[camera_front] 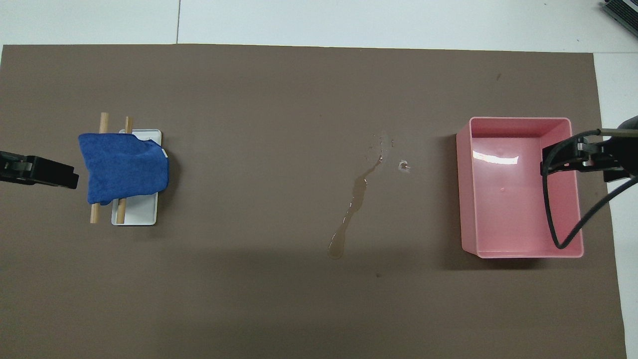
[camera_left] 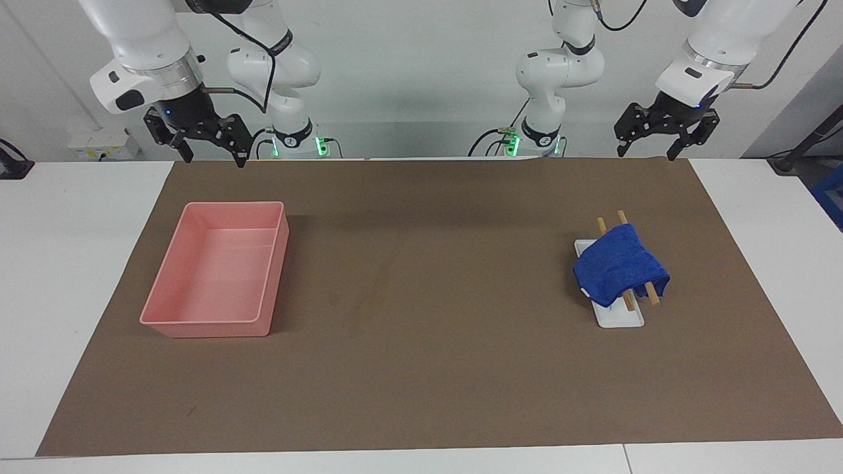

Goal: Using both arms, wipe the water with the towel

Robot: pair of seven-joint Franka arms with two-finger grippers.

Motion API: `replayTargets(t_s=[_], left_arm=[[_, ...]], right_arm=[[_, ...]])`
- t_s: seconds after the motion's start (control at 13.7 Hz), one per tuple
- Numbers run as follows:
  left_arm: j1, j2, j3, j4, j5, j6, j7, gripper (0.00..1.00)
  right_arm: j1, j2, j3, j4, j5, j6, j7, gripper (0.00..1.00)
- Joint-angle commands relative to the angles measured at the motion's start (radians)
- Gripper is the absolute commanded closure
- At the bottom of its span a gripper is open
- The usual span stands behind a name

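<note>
Right gripper [camera_left: 207, 148]: hanging raised over the pink tray, jaws standing wide, gripping nothing. Pink tray [camera_left: 273, 263]: lying below those jaws. Water [camera_front: 355, 199]: spreading as a thin streak mid-mat [camera_left: 428, 395], well apart from both sets of jaws. Towel [camera_left: 619, 263]: draping over two wooden rods [camera_left: 653, 296] on a white dish [camera_left: 622, 319], below the left jaws. Left gripper [camera_left: 649, 145]: hanging raised, jaws wide, carrying nothing.
</note>
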Motion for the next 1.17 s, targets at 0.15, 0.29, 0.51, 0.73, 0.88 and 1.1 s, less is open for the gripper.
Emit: replayTargets(t_s=[0.15,0.29,0.51,0.73,0.88,1.1], left_arm=[[0.005,-0.008,0.0,0.012,-0.007,-0.028,0.019,0.0],[0.004,-0.01,-0.003,0.004,-0.007,-0.022,0.011,0.0],[0.004,-0.023,-0.003,-0.018,-0.006,-0.014,0.01,0.0],[0.01,-0.026,0.001,-0.056,-0.007,0.085,0.003,0.0],[0.022,-0.03,0.004,-0.102,-0.009,0.171,-0.021,0.0],[0.05,0.01,0.026,-0.125,-0.015,0.265,-0.058,0.0]], right_arm=[[-0.008,-0.024,0.011,-0.03,-0.016,0.001,0.021,0.0],[-0.01,-0.024,0.01,-0.03,-0.016,0.0,0.02,0.0],[-0.01,-0.024,0.01,-0.03,-0.016,-0.005,0.012,0.0],[-0.021,-0.024,0.008,-0.03,-0.016,-0.007,0.012,0.0],[-0.022,-0.022,0.007,-0.03,-0.016,-0.007,0.012,0.0],[-0.021,-0.024,0.007,-0.03,-0.016,-0.005,0.012,0.0]])
